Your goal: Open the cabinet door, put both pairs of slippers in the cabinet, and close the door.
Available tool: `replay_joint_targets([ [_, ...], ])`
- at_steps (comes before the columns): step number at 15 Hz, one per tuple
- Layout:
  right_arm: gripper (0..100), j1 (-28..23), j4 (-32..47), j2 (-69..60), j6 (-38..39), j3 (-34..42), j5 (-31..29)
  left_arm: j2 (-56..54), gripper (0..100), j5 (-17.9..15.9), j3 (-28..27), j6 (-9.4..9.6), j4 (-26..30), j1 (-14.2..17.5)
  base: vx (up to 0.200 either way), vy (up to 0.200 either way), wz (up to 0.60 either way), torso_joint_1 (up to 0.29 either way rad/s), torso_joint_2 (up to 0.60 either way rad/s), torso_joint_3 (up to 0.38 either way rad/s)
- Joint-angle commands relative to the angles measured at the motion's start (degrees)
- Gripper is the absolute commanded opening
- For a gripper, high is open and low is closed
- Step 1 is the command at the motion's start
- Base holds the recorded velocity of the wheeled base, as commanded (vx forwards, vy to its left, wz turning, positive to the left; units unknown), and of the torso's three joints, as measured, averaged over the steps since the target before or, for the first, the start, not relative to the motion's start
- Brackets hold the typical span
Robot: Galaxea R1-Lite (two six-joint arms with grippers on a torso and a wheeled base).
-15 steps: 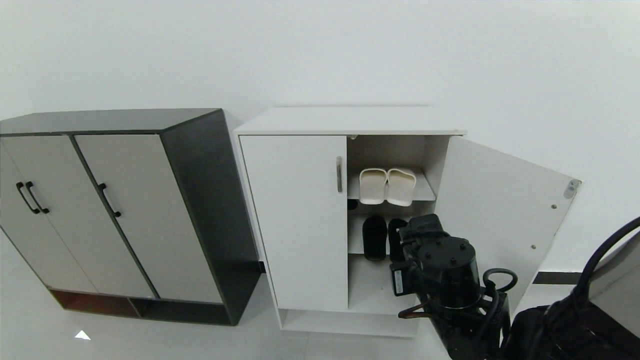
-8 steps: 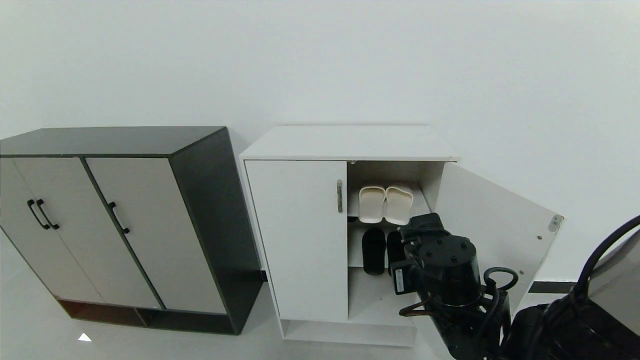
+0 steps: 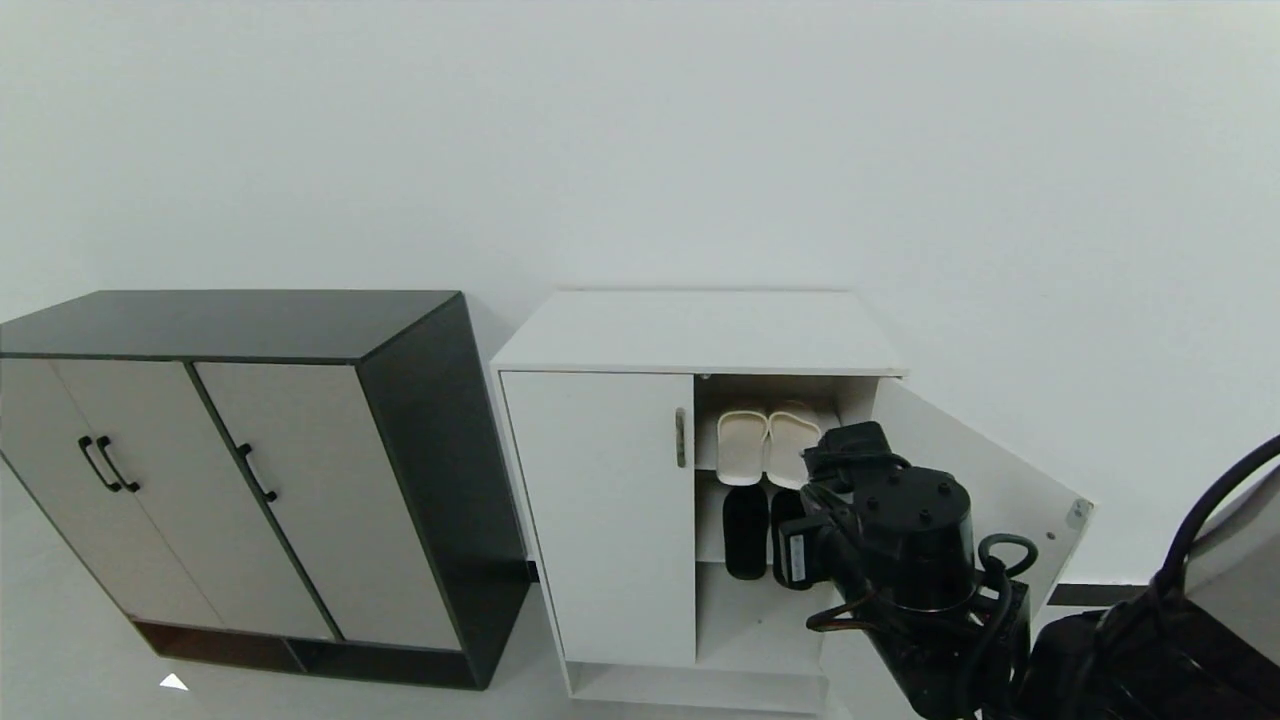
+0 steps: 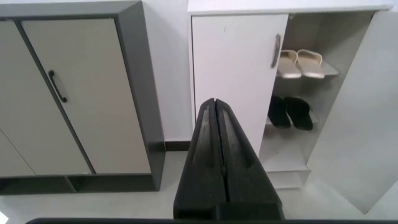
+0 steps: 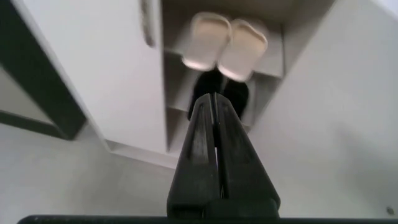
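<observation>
White wall (image 3: pixel 640 150) and pale floor (image 3: pixel 60 660) frame two pieces of furniture: a dark cabinet (image 3: pixel 250 470) on the left and, just beside it, the white cabinet (image 3: pixel 700 330). Its right door (image 3: pixel 1010 500) stands swung wide open, while its left door (image 3: pixel 600 520) is shut. Inside, the white slippers (image 3: pixel 765 443) sit side by side on the upper shelf (image 3: pixel 706 462), and the black slippers (image 3: pixel 745 518) sit on the shelf below (image 3: pixel 708 548), so both pairs look stowed. What seems left is closing the door. The right end effector (image 5: pixel 215 102), pressed together and holding nothing, hangs before the open compartment. The left end effector (image 4: pixel 216 109), likewise pressed together and empty, sits well back from both cabinets.
</observation>
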Motion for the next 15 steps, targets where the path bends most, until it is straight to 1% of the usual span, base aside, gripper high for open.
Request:
replay_joint_targets([
  [1, 0, -0.37, -1.21, -0.56, -0.37, 1.65, 0.57, -0.01, 0, -0.04, 0.0, 0.04, 0.06, 0.0, 0.0, 0.0, 0.0, 0.139, -0.35, -0.207],
  [6, 0, -0.72, -5.69, 0.32, -3.45, 4.11, 0.75, -0.01, 0, 0.05, 0.0, 0.04, 0.06, 0.0, 0.0, 0.0, 0.0, 0.031, -0.07, -0.039],
  [7, 0, -0.72, -6.83, 0.32, -3.54, 4.38, 1.71, -0.01, 0, 0.05, 0.0, 0.04, 0.06, 0.0, 0.0, 0.0, 0.0, 0.0, 0.0, 0.0],
  [9, 0, -0.72, -8.85, 0.06, -3.8, 5.87, 3.82, -0.01, 0, 0.05, 0.0, 0.04, 0.06, 0.0, 0.0, 0.0, -0.6, 0.005, 0.0, 0.002],
  [10, 0, -0.81, -11.49, 0.23, -5.56, 7.37, 5.4, -0.01, 0, 0.05, 0.0, 0.04, 0.06, 0.0, 0.0, 0.0, -0.6, -0.085, 0.18, 0.11],
  [13, 0, -1.08, -16.59, 1.73, -7.49, 8.68, 5.58, -0.01, 0, 0.05, 0.0, 0.04, 0.06, 0.0, 0.0, 0.0, -0.6, -0.168, 0.42, 0.243],
  [15, 0, -0.99, -18.35, 1.99, -9.43, 10.18, 6.46, -0.01, 0, 0.05, 0.0, 0.04, 0.06, 0.0, 0.0, 0.0, -0.6, -0.212, 0.52, 0.305],
])
